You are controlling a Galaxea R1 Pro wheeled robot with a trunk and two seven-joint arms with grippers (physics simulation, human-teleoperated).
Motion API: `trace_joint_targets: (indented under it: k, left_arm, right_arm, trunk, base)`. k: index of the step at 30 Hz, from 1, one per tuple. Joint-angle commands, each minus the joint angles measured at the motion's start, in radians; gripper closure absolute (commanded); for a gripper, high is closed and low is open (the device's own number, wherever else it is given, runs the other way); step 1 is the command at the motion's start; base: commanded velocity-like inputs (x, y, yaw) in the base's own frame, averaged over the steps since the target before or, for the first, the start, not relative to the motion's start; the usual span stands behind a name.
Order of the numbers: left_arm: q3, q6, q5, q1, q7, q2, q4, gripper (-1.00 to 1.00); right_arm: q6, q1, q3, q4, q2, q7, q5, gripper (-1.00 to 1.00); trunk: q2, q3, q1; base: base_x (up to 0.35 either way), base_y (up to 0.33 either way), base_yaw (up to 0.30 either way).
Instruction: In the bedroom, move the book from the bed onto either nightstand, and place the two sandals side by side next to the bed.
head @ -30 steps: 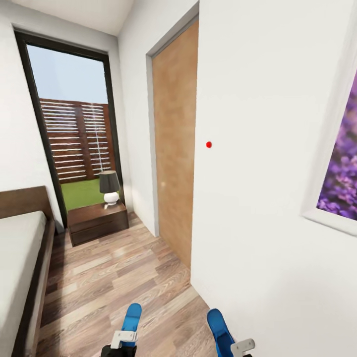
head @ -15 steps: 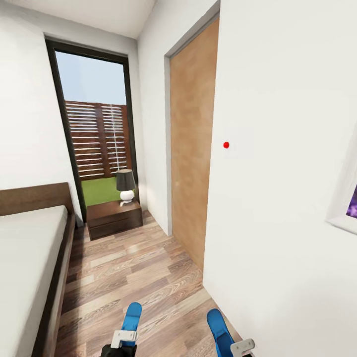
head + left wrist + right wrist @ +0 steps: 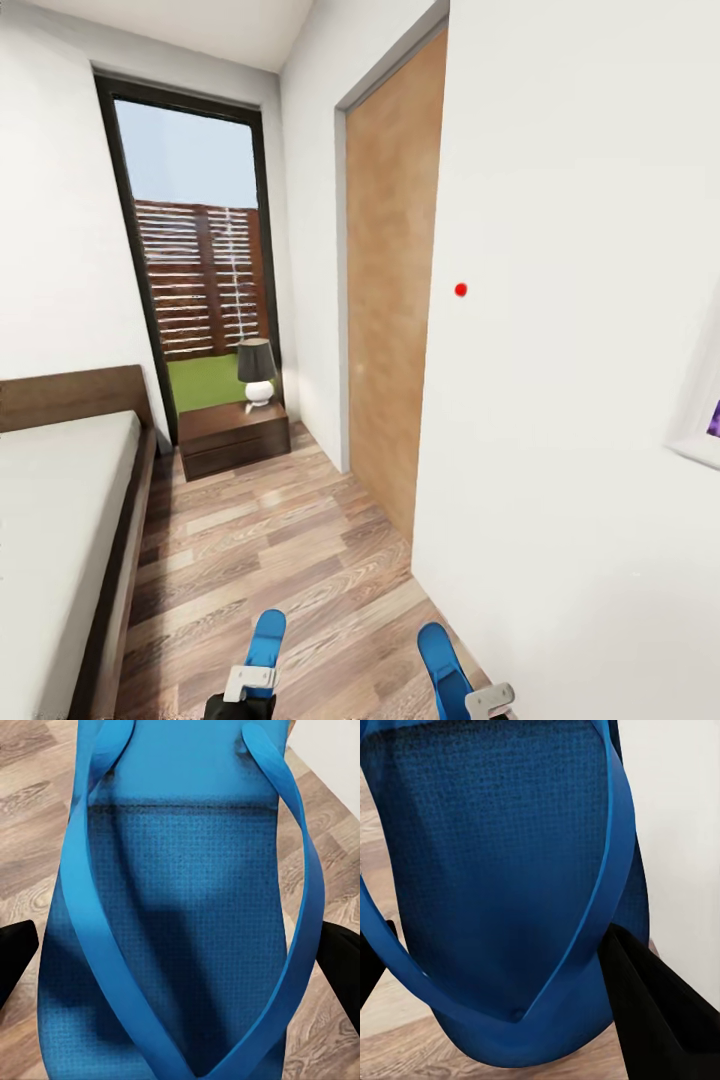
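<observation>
Left pincer point(image 3: 243, 690) clamped on one sandal point(image 3: 267, 640), right pincer point(image 3: 480, 700) clamped on the other sandal point(image 3: 441, 660).

Both held low at the head view's bottom edge, above the plank floor point(image 3: 270, 540), soles pointing forward, well apart from each other. Seen from the left wrist: blue textured sole with V-shaped straps point(image 3: 180, 907) gripped between two black fingers point(image 3: 15, 952) at its sides. Seen from the right wrist: same kind of sole and strap point(image 3: 502, 870), black finger point(image 3: 652, 1012) pressed against its edge, white wall just beside. Bed point(image 3: 60, 530) at left, grey mattress in dark frame. Nightstand point(image 3: 232, 438) at the bed's far end, below a tall window point(image 3: 195, 250), carrying a lamp point(image 3: 257, 372). Tan door point(image 3: 390, 300) at right.
</observation>
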Motion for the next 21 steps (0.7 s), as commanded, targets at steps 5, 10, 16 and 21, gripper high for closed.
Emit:
trace_joint_targets:
  k: [5,10,16,21]
  left_arm:
    - [-0.007,-0.004,0.011,-0.001,-0.003,0.0,0.002,1.0]
    - [-0.007,-0.004,0.011,-0.001,-0.003,0.0,0.002,1.0]
    - [-0.007,-0.004,0.011,-0.001,-0.003,0.0,0.002,1.0]
    - [-0.007,-0.004,0.011,-0.001,-0.003,0.0,0.002,1.0]
  right_arm:
    - [-0.002,-0.001,0.006,0.001,0.0,-0.01,0.001,1.0]
    - [-0.002,-0.001,0.007,0.001,0.0,-0.01,0.001,1.0]
    - [-0.002,-0.001,0.007,0.001,0.0,-0.01,0.001,1.0]
    - [-0.002,-0.001,0.007,0.001,0.0,-0.01,0.001,1.0]
  trunk:
    - [-0.001,-0.009,0.0]
    - [-0.001,-0.017,0.0]
    - [-0.001,-0.026,0.0]
    - [-0.001,-0.034,0.0]
  base:
    - [0.0,0.0,0.086]
    - [0.0,0.0,0.089]
    - [0.0,0.0,0.089]
    - [0.0,0.0,0.089]
